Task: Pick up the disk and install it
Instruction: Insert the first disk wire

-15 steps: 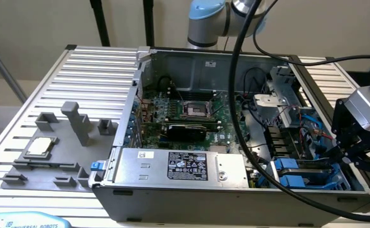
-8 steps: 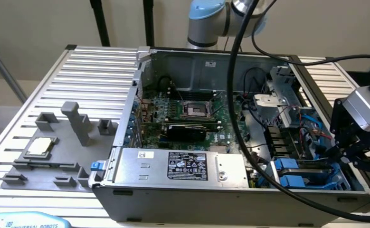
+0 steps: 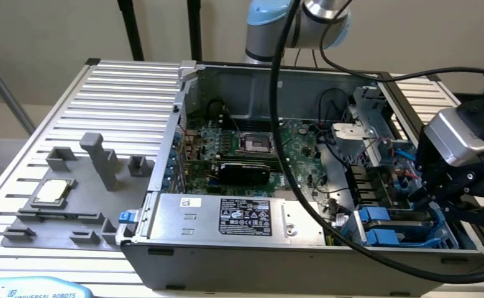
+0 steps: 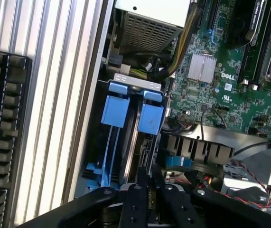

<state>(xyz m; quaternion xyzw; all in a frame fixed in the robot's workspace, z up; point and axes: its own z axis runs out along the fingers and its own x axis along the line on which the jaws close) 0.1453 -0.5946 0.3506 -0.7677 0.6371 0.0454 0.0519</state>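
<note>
The open computer case (image 3: pixel 225 264) lay on the ribbed metal surface (image 3: pixel 117 93). The disk (image 3: pixel 374 214) (image 4: pixel 152 118), in its blue carrier, stood on edge in the drive bay at the case's near corner on the exterior view's right, just beside a second blue carrier (image 4: pixel 115 111) and next to the power supply (image 3: pixel 242 217). The tool (image 3: pixel 437 205) (image 4: pixel 148 187) was directly over that bay, its fingers drawn close together and apparently pinching the disk's thin upper edge. A small square chip (image 3: pixel 51 191) rested on a grey fixture near the surface's opposite edge.
</note>
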